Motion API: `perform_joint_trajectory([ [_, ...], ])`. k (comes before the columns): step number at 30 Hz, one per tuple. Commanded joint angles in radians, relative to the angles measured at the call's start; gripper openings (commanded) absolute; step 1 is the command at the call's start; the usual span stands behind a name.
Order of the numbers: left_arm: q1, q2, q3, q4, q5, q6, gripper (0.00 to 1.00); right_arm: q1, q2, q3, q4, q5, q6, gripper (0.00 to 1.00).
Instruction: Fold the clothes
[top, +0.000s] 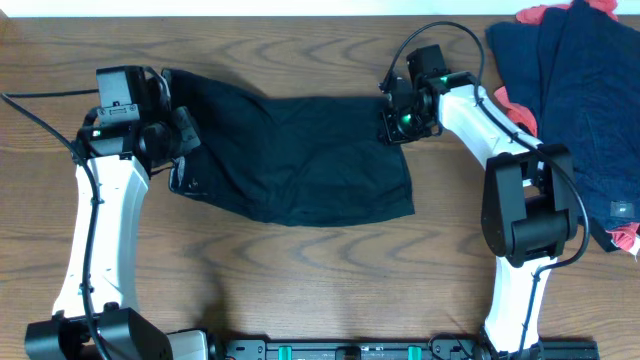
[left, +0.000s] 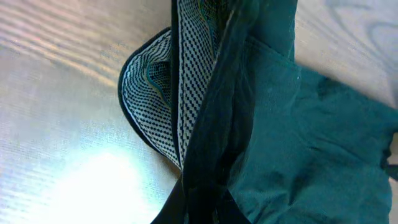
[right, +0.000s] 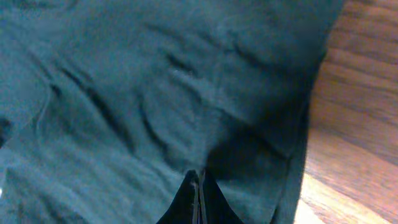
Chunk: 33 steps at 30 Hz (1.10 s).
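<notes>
At the worktop's left side, the left gripper (top: 182, 165) was clamped tight on the waistband end of the black shorts (top: 300, 160), whose whitish dotted lining (left: 149, 93) curled open above the wood. The shorts lay spread across the middle of the wooden worktop (top: 320, 290), toward its far edge, and at their far right corner the right gripper (top: 393, 125) was pinched closed on the cloth, its fingertips (right: 185, 208) meeting with only a thin seam between them. A heap of dark blue and red garments (top: 580, 90) sat in the far right corner.

Blk shorts (left: 298, 155) spread on table (left: 62, 93), waistband end lifted, dotted waistband lining (left: 186, 74) showing.
</notes>
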Motion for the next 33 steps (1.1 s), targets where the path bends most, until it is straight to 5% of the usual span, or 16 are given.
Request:
perform_joint_trajectory([
  [1, 0.008, -0.019, 0.024, 0.026, 0.006, 0.012, 0.06, 0.005, 0.016, 0.002, 0.002, -0.025, 0.011, 0.01],
  [17, -0.003, -0.019, 0.060, 0.037, 0.074, -0.011, 0.06, 0.003, 0.016, -0.060, 0.059, 0.014, 0.034, 0.01],
  [33, -0.292, -0.016, 0.060, 0.168, 0.069, -0.042, 0.06, 0.000, 0.016, -0.160, 0.133, 0.028, 0.055, 0.01],
])
